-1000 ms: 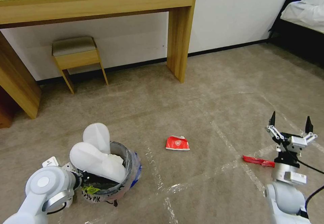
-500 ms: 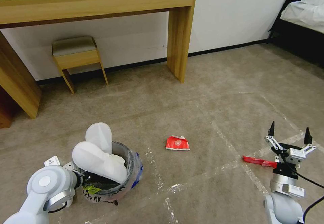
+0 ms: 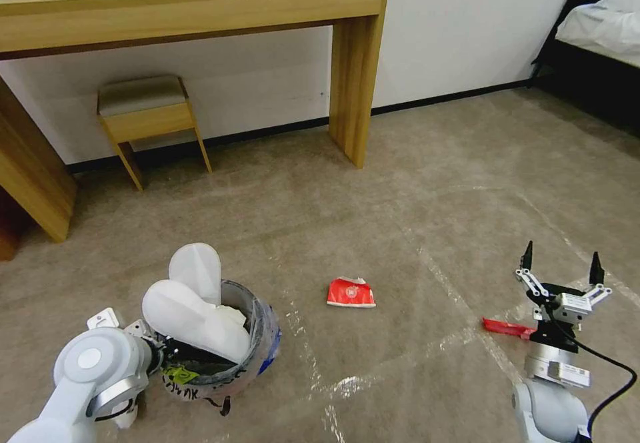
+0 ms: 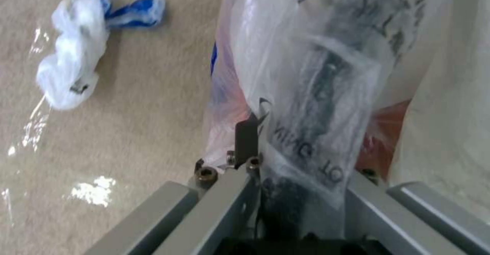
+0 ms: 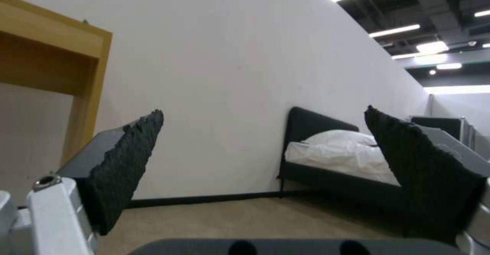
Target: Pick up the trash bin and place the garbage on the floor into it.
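The trash bin (image 3: 230, 356), lined with a clear bag and scribbled in black, sits tilted at lower left with two white slipper soles (image 3: 193, 299) sticking out of it. My left gripper (image 4: 306, 159) is shut on its bagged rim (image 4: 316, 94), one finger (image 4: 246, 136) on the outside. On the floor lie a squashed red carton (image 3: 351, 293), a red wrapper (image 3: 505, 327) and a crumpled white-and-blue piece (image 4: 76, 56) beside the bin. My right gripper (image 3: 560, 266) points upward, open and holding nothing, just right of the wrapper; its pads (image 5: 128, 163) stand wide apart.
A wooden desk (image 3: 200, 3) stands against the back wall, its leg (image 3: 353, 89) reaching the carpet, with a small stool (image 3: 143, 113) under it. A dark bed (image 3: 600, 36) is at far right. Whitish tape lines (image 3: 460, 296) cross the carpet.
My right gripper has sunk lower, staying open. The head camera has shifted slightly. The bin stays held in my left gripper, almost unmoved.
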Robot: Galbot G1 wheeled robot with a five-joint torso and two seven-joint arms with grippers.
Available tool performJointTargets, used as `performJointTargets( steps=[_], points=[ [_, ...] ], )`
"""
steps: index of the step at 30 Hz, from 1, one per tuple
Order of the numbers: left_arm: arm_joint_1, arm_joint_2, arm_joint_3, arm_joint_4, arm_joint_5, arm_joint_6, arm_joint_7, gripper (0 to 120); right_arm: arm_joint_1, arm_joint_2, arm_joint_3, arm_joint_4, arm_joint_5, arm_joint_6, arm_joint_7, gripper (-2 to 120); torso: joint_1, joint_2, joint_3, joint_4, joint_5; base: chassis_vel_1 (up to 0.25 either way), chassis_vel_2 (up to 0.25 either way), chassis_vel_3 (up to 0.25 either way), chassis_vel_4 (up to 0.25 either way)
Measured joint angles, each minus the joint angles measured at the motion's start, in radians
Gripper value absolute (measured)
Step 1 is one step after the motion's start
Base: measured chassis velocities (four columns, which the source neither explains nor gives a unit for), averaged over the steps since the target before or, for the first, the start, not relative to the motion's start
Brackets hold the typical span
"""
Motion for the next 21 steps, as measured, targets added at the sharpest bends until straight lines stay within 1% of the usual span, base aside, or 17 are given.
performJointTargets(
  steps=[5, 8, 11, 17, 21],
  points=[
    [0.001, -0.001, 0.000, 0.000, 0.002, 0.000, 0.000, 0, 0.007, -0.001, -0.006, -0.004, 0.000, 0.000, 0.000, 100, 0.000, 0.000, 0.000, 0.0000, -0.0003, -0.119, 0.141, 0.130, -0.139],
    [0.001, 0.000, -0.001, 0.000, 0.002, 0.000, 0.000, 0, 0.012, -0.001, -0.012, -0.009, 0.000, -0.001, 0.000, 100, 0.000, 0.000, 0.000, 0.0000, 0.0004, -0.138, 0.130, 0.131, -0.133],
    [0.001, 0.000, -0.002, 0.001, 0.002, 0.000, 0.000, 0, 0.016, -0.001, -0.015, -0.014, -0.001, -0.001, 0.000, 100, 0.000, 0.000, 0.000, -0.0002, -0.0002, -0.151, 0.120, 0.134, -0.129],
    [-0.001, 0.000, -0.001, 0.009, 0.005, 0.000, 0.000, 0, 0.029, -0.002, -0.020, -0.036, -0.014, 0.002, 0.004, 100, 0.000, 0.000, 0.000, 0.0001, 0.0000, -0.137, 0.148, 0.155, -0.139],
    [-0.008, 0.000, 0.000, 0.014, 0.005, 0.000, 0.000, 0, 0.047, -0.013, -0.020, -0.058, -0.026, 0.020, 0.002, 100, 0.000, 0.000, 0.000, 0.0000, 0.0000, -0.107, 0.129, 0.097, -0.150]
  ],
)
